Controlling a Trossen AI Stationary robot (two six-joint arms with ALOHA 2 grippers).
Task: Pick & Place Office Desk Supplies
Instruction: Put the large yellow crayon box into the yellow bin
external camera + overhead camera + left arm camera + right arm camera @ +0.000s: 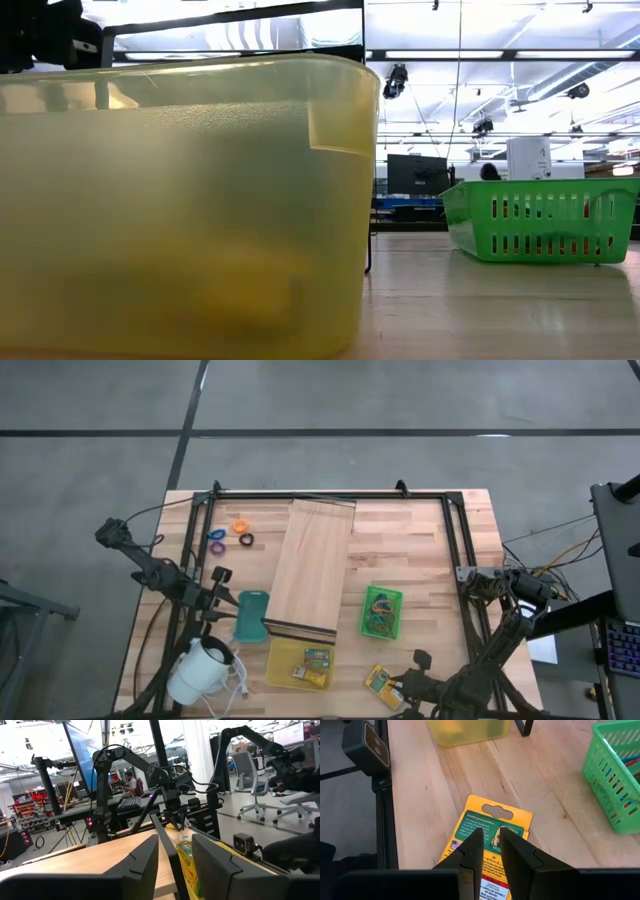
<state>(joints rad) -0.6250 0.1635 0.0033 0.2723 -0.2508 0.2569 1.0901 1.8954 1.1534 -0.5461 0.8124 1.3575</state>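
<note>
A yellow-green packet (492, 817) lies flat on the wooden table near its front edge, right of the yellow tray (300, 663). My right gripper (491, 836) slants down over the packet's near half, its fingers a narrow gap apart; whether they touch it I cannot tell. More packets (316, 660) lie in the yellow tray. Orange (240, 525), purple (217, 535) and black (245, 540) rings lie at the far left. My left gripper (228, 598) hovers open and level at the table's left, with nothing between its fingers (150, 855).
A long pale board (312, 570) lies across the table's middle. A green basket (382, 612) with coloured bands stands to its right. A teal thing (250, 615) and a white round corded device (200, 670) sit by the left arm. A black frame (330, 495) edges the table.
</note>
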